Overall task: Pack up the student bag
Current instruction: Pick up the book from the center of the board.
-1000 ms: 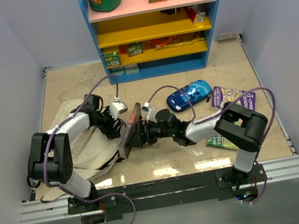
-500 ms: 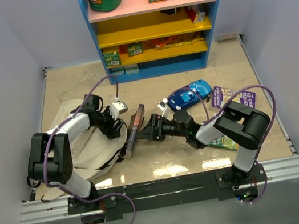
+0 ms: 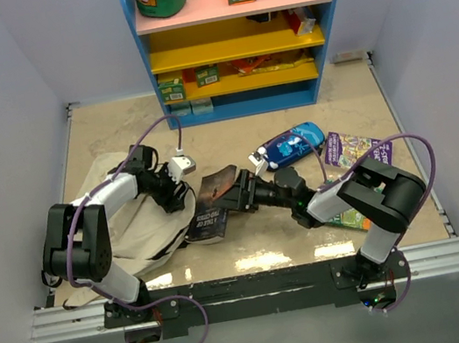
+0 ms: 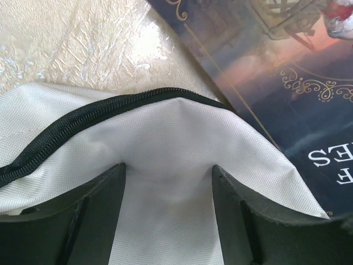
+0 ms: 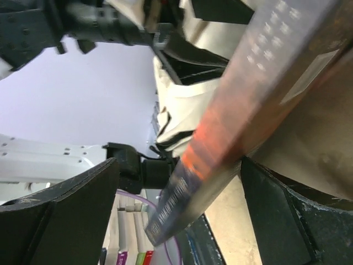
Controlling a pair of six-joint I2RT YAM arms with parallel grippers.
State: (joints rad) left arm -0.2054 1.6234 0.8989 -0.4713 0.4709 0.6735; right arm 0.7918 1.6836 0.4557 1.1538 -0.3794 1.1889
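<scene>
The student bag [image 3: 133, 228] is a cream canvas backpack lying at the left of the table. My left gripper [image 3: 179, 196] is part open over its cloth rim by the black zipper [image 4: 83, 121]; the white cloth [image 4: 165, 143] lies loose between the fingers [image 4: 168, 168]. A dark book [image 3: 212, 208] lies tilted, almost flat, at the bag's mouth, and its cover shows in the left wrist view [image 4: 287, 83]. My right gripper [image 3: 235, 193] is just right of the book, jaws spread wide. In the right wrist view the blurred book [image 5: 248, 99] slants between the open fingers [image 5: 176, 165].
A blue pencil case [image 3: 290, 146] lies right of centre. A purple book [image 3: 355, 149] lies beyond it and a green book [image 3: 344, 218] lies under the right arm. A blue shelf unit [image 3: 234, 46] with goods stands at the back. Walls close both sides.
The right gripper drew back to the right and stayed open. The book, held upright on edge before, has tipped over and now lies nearly flat at the bag's mouth. The left arm has not moved.
</scene>
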